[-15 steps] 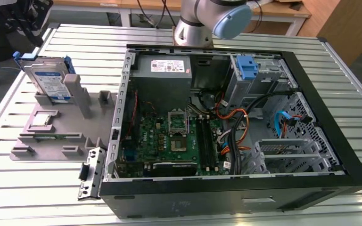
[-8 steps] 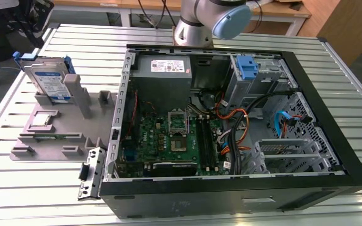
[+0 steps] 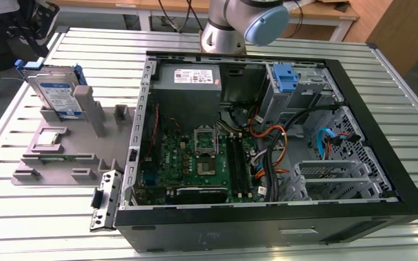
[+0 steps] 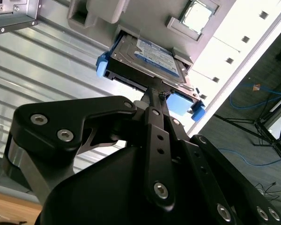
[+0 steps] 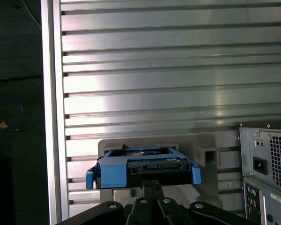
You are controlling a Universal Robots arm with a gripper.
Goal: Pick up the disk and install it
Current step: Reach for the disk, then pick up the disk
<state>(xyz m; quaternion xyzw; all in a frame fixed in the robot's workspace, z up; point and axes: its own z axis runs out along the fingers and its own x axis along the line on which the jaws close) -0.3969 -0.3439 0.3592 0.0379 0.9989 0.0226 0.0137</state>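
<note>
Your disk (image 3: 55,92) was bare silver metal with a glossy label, framed in smooth blue plastic. Its stand (image 3: 85,147) was matt grey plastic, the table (image 3: 35,217) ribbed, shiny aluminium, your gripper (image 4: 153,93) matt black with bright screws.

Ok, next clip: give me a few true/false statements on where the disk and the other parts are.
1. The disk stands on edge in the gray fixture. True.
2. The disk is already inside the case. False: it is still in the fixture, outside the case, on the exterior view's left.
3. The case lies open with its motherboard exposed. True.
4. The chip lies on top of the disk. False: it sits flat in its own recess of the fixture, apart from the disk.
</note>
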